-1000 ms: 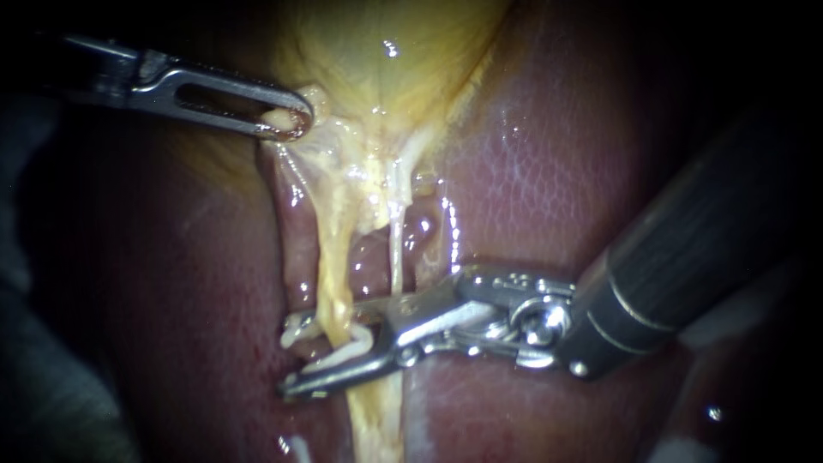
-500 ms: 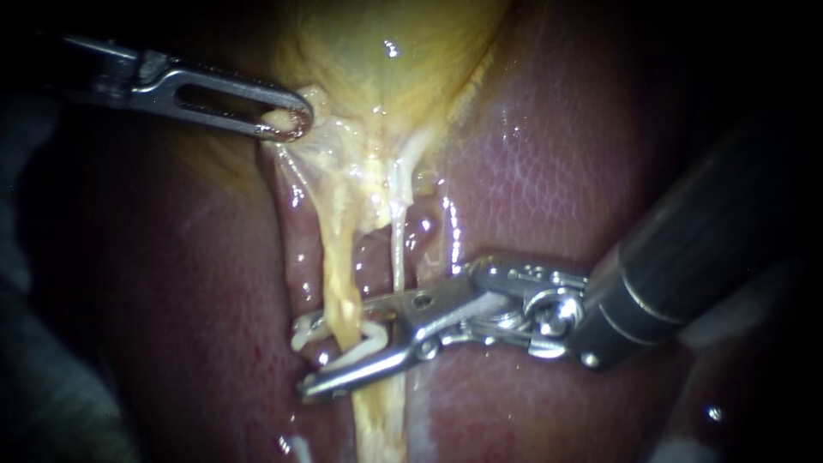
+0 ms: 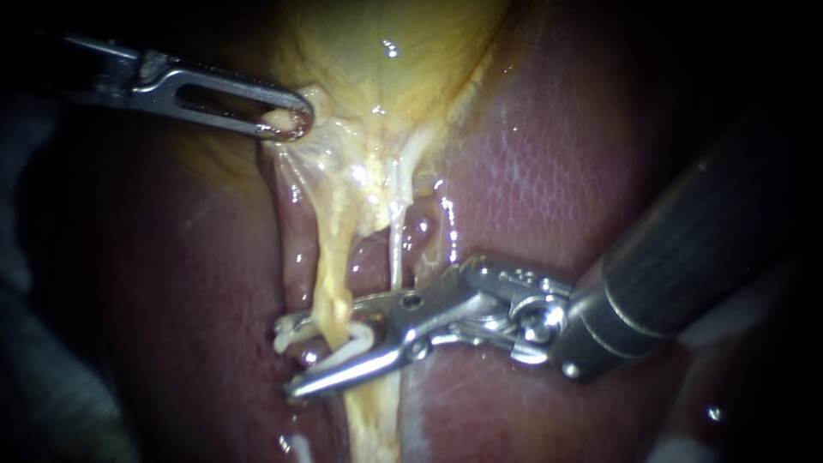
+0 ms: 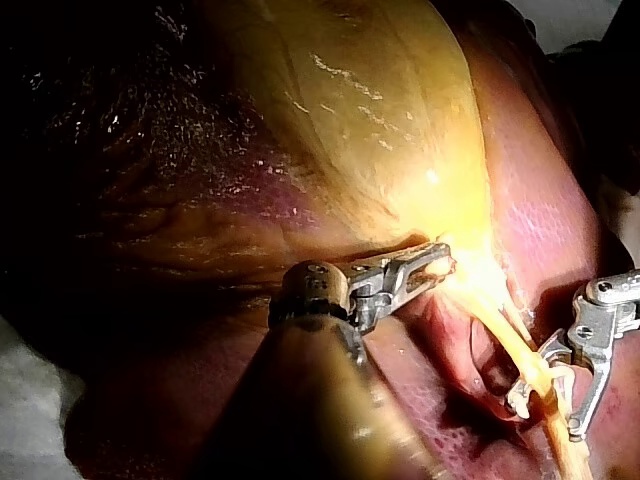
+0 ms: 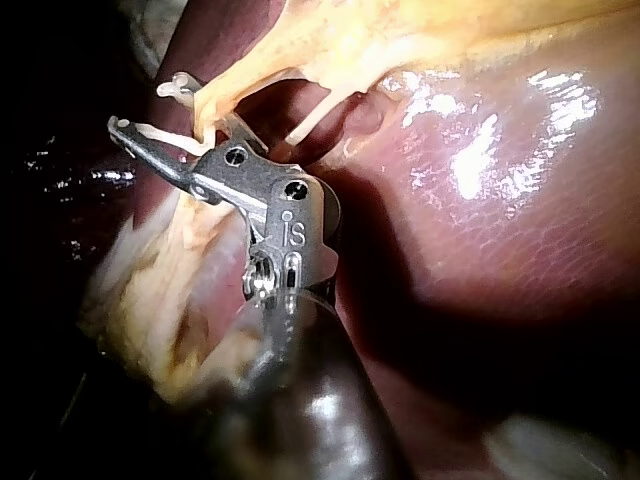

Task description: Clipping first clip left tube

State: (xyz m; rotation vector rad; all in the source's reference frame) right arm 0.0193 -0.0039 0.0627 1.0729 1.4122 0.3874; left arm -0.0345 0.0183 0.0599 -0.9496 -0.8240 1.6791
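Endoscope view: the left tube [image 3: 334, 283], the thicker yellow strand, runs from the neck of the gallbladder [image 3: 386, 51] in the upper middle of the frame down to the lower middle. The thinner, paler right tube [image 3: 396, 249] lies just beside it. Low on the left tube sits a white clip [image 3: 356, 343], its legs apart with the tube passing between them.

My right instrument [image 3: 287, 356], coming in from the right edge, carries that clip. Its jaws stand in a narrow V across the tube, one clip leg against each jaw, so they hold the clip but have not pressed it closed. In the right wrist view the tube lies between the jaws, and the clip's [image 5: 150, 130] hooked end shows beyond it.

At the upper left, my left instrument [image 3: 287, 120] has its jaws closed on a fold of the gallbladder at its neck, apparently holding the tubes taut over the liver [image 3: 531, 171].

I judge the clip to be placed and the squeeze to be the step in hand. Next, confirm both leg tips clear the tube's far side and the right tube stays outside. Then close fully without dragging.
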